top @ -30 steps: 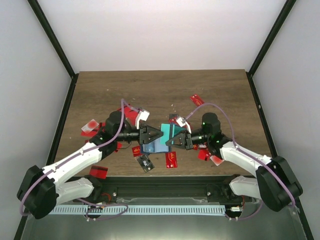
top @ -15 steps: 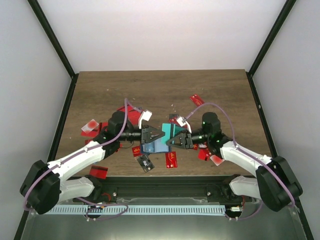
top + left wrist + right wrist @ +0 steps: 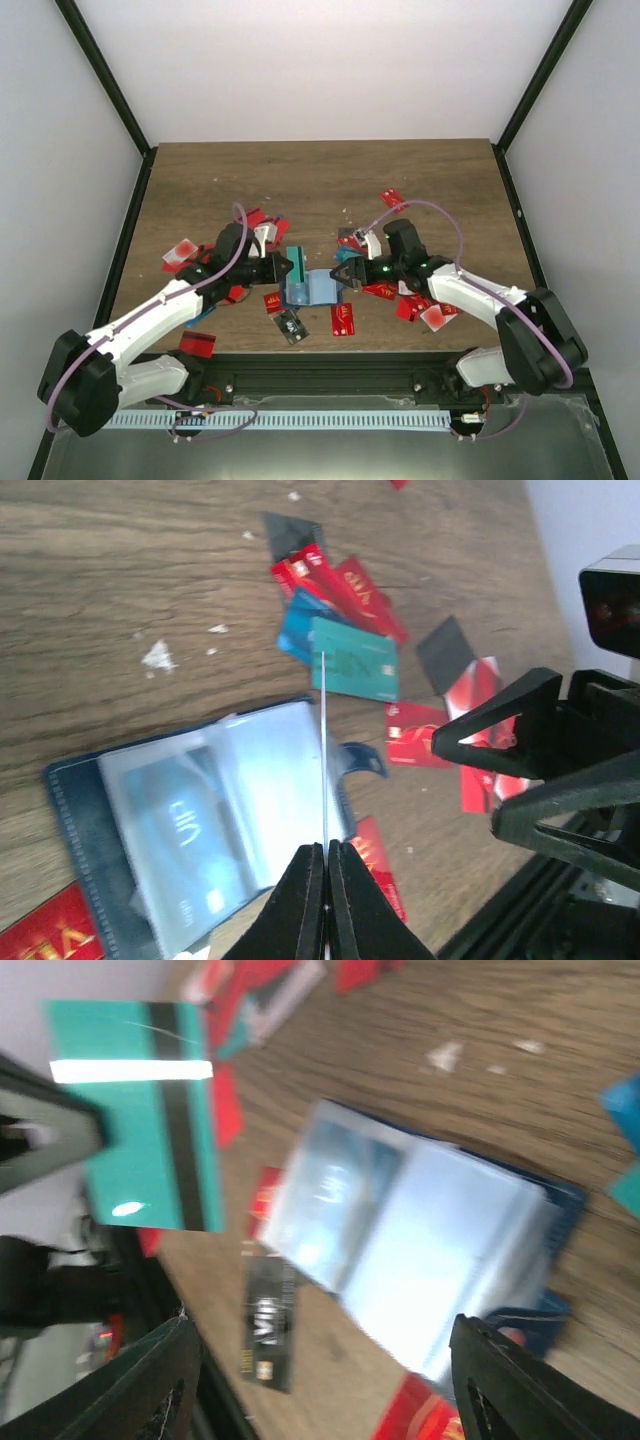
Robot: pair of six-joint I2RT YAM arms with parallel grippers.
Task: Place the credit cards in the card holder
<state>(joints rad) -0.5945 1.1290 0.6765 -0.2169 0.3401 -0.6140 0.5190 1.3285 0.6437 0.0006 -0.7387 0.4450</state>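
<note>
The card holder (image 3: 312,290) lies open on the table, its navy cover (image 3: 82,825) under clear sleeves (image 3: 420,1230). My left gripper (image 3: 286,266) is shut on a teal credit card (image 3: 297,262) held on edge just above the holder's left half. In the left wrist view that card shows as a thin line (image 3: 324,750) rising from the gripper (image 3: 325,852). My right gripper (image 3: 345,272) stands open over the holder's right edge with nothing between its fingers (image 3: 505,1385); from there the teal card (image 3: 140,1110) shows its black stripe. More credit cards, mostly red (image 3: 343,318), lie around.
A black card (image 3: 290,326) lies near the front edge, also in the right wrist view (image 3: 265,1325). A flat teal card (image 3: 355,660) and red cards (image 3: 330,580) lie beyond the holder. Red cards are scattered left (image 3: 181,250) and right (image 3: 395,199).
The right gripper opened, let go of the teal card and moved down. The left gripper shut on that card and now holds it alone, turned on edge.
</note>
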